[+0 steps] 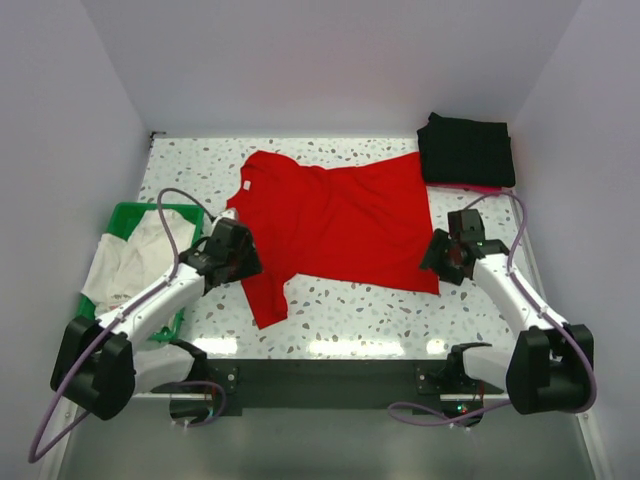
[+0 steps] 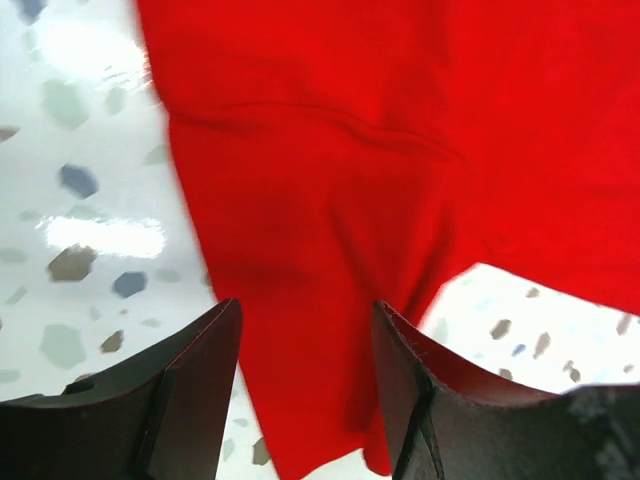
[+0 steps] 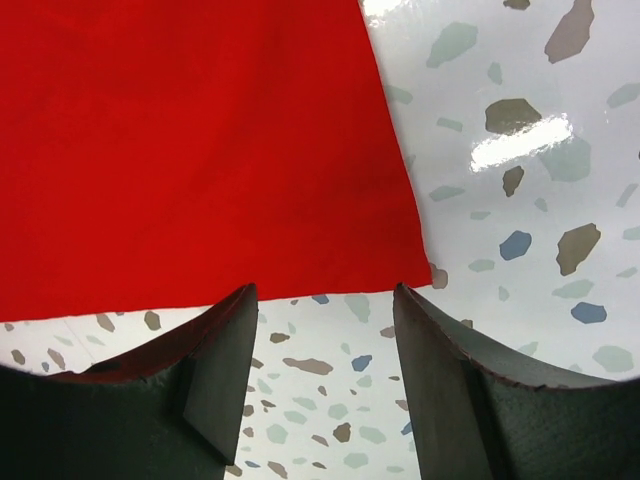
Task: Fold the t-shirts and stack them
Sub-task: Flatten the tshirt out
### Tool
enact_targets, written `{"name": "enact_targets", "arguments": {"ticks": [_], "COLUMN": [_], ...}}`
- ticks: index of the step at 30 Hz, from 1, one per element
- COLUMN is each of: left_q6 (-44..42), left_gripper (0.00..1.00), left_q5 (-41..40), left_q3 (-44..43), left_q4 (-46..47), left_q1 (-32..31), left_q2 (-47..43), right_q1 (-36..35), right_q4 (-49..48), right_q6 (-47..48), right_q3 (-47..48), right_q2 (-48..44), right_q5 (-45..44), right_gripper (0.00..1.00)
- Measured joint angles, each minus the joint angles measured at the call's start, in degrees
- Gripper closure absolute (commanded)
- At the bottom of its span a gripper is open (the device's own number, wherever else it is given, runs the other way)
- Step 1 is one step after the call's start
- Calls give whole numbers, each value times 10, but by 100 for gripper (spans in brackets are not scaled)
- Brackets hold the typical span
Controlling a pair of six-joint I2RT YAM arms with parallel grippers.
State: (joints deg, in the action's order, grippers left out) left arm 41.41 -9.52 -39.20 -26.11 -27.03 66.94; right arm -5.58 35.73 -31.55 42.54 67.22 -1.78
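Your left hand and right hand stand apart, empty, at the red shirt; grip its near edge squarely at both ends before folding.

- My white moulded left arm and its twin, the white right arm, have smooth rounded shells.
- Each has a chunky black shoulder block at its base end.
- A thin mauve-grey cable loops along each arm.
- My black left gripper and black right gripper carry broad matt wedge fingers with slightly rough edges.
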Motion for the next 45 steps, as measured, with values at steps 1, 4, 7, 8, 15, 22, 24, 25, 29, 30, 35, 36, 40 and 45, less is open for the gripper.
{"name": "enact_targets", "arguments": {"ticks": [1,4,7,8,15,22,24,25,29,30,35,36,40,45], "left_q6": [4,24,44,50,77,92,97,101,106,106,108,109,116,117], "left_gripper": [41,41,41,41,40,41,42,42,43,43,50,52,65,88], "left_q5": [-1,-14,-28,-31,-42,-71,-79,-83,-94,-97,-107,-108,-110,-107], "left_q3": [9,25,34,37,44,35,30,28,14,9,-14,-17,-24,-25], "left_q4": [-1,-7,-10,-9,29,67,76,82,101,106,132,135,149,154], "left_q1": [17,32,39,43,61,83,91,95,106,107,111,111,112,112], "left_q2": [0,0,0,0,51,101,114,119,142,151,188,194,208,212], "right_q1": [0,0,0,0,0,0,0,0,0,0,0,0,0,0], "right_q4": [-3,-14,-22,-25,-44,-68,-72,-74,-79,-80,-89,-90,-103,-112], "right_q6": [-3,-16,-31,-35,-55,-60,-60,-60,-60,-60,-60,-60,-60,-63], "right_q3": [-3,-16,-30,-35,-82,-92,-92,-93,-95,-96,-102,-103,-106,-109], "right_q2": [5,7,7,6,5,7,7,7,7,7,16,18,21,21], "right_q5": [0,-5,-10,-12,-10,0,1,2,5,6,14,13,14,13], "right_gripper": [40,40,40,40,40,40,40,40,40,41,41,41,43,44]}}
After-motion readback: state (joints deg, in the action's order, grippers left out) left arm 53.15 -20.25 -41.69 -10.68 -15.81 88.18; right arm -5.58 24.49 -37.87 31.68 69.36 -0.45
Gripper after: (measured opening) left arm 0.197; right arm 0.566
